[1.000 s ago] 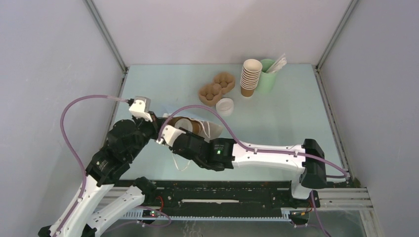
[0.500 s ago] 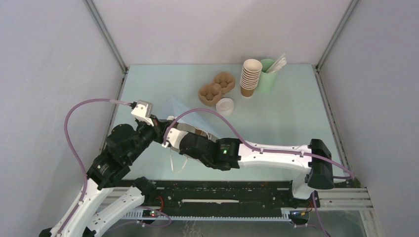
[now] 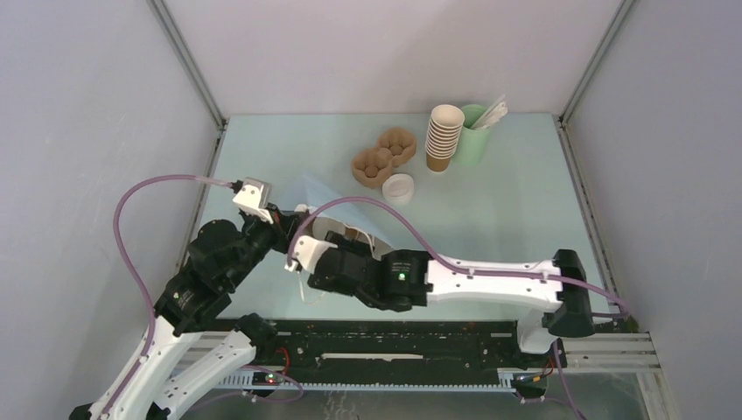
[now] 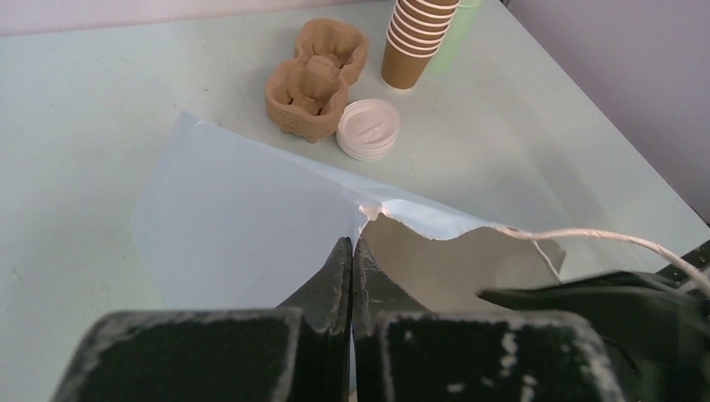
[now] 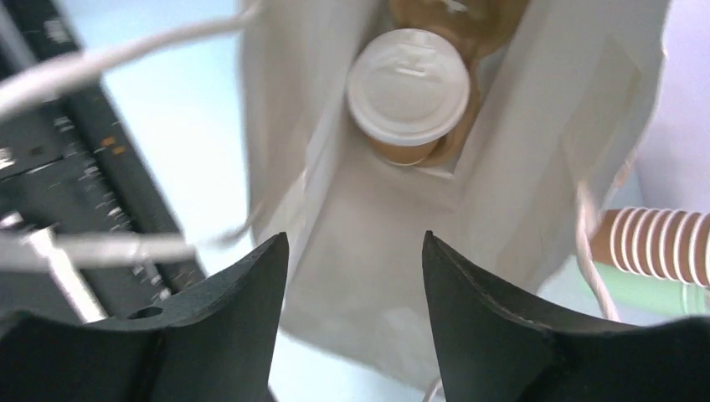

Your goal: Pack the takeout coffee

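Inside pale paper bag (image 5: 360, 218): brown paper cup with round white lid (image 5: 409, 84)
Left tool (image 4: 352, 249): pinching bag rim
Right tool (image 5: 355, 251): spread, empty

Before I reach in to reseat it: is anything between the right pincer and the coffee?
Nothing visible. The right pincer stands open at the mouth of the bag, and only the bag's bare inner side lies between it and the lidded coffee deep inside. The left pincer pinches the bag's edge.

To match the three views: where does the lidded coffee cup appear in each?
Top external: round lid visible in the bag's mouth; paper bag lies centre-left.
Left wrist: not in it.
Right wrist: lidded coffee cup, upper centre, inside the bag.
Shared landmark: stack of brown cups.
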Robot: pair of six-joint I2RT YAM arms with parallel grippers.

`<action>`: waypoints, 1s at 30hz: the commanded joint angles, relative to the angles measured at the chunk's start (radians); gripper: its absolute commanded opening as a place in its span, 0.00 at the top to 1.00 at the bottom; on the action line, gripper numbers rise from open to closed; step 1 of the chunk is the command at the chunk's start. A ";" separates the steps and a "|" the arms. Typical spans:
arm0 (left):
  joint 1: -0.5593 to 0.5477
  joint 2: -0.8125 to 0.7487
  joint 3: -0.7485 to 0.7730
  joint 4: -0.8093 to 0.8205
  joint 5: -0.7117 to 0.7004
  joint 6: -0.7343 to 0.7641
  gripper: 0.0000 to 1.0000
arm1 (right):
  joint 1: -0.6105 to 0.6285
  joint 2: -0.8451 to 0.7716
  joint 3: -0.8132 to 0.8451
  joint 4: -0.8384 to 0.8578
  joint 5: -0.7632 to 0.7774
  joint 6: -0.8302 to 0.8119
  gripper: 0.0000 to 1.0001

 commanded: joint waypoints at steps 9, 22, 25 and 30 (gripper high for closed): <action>-0.001 0.006 0.005 0.018 0.016 -0.027 1.00 | 0.018 -0.150 -0.008 0.067 -0.125 0.101 0.70; -0.003 0.015 0.018 0.012 0.037 -0.024 1.00 | 0.000 0.024 0.139 0.047 -0.086 0.126 0.70; -0.003 0.010 0.013 0.012 0.038 -0.022 1.00 | -0.030 0.032 0.110 0.067 -0.038 0.129 0.80; -0.003 0.007 0.016 0.011 0.045 -0.016 1.00 | -0.040 0.039 0.018 0.152 -0.012 0.046 0.81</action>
